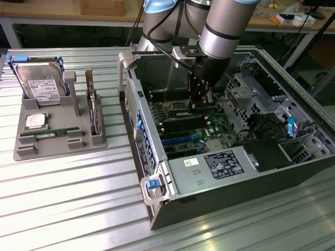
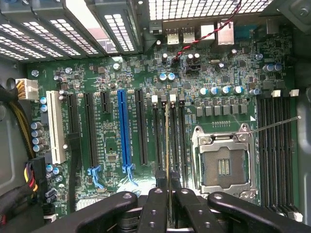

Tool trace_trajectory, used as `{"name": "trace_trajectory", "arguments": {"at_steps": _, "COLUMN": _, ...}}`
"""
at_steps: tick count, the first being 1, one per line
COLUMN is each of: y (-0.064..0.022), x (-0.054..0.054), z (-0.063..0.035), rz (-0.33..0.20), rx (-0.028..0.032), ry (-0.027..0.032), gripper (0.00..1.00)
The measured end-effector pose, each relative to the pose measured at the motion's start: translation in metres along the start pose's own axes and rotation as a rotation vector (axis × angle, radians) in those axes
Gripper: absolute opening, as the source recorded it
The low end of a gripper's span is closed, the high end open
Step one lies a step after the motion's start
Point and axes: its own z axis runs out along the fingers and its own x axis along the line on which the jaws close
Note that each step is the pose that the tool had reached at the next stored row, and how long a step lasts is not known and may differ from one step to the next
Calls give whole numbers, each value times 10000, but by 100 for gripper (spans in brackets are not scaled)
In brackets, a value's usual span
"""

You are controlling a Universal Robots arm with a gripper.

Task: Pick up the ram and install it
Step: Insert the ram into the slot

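My gripper (image 1: pixel 199 104) is down inside the open computer case (image 1: pixel 157 204), over the motherboard (image 1: pixel 183 125). In the wrist view the gripper (image 2: pixel 167 206) is shut on the ram (image 2: pixel 167 145), seen edge-on as a thin strip running away from the fingers (image 2: pixel 189 208). The strip lies along the row of black memory slots (image 2: pixel 158 131) beside the empty processor socket (image 2: pixel 223 165). I cannot tell whether its edge is touching a slot or hanging just above. Another green stick (image 1: pixel 47 134) stands on edge in the grey tray (image 1: pixel 57 149).
The grey tray at the exterior view's left also carries a hard drive (image 1: pixel 41 86), a square silver chip (image 1: pixel 35 121) and an upright card (image 1: pixel 93 110). Inside the case are a drive cage (image 1: pixel 251 89), cables (image 1: pixel 261 125), a blue expansion slot (image 2: pixel 121 131) and more memory slots (image 2: pixel 277 145).
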Motion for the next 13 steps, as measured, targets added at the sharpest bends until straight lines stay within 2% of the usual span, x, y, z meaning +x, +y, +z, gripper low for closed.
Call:
{"name": "trace_trajectory", "arguments": {"at_steps": 6, "y": 0, "x": 0, "z": 11, "rz": 1, "rx": 0, "ry": -1, "gripper": 13}}
{"name": "trace_trajectory", "arguments": {"at_steps": 8, "y": -2, "x": -2, "z": 78, "rz": 1, "rx": 0, "ry": 0, "gripper": 13}}
{"name": "trace_trajectory", "arguments": {"at_steps": 13, "y": -5, "x": -3, "z": 158, "rz": 1, "rx": -1, "ry": 4, "gripper": 13}}
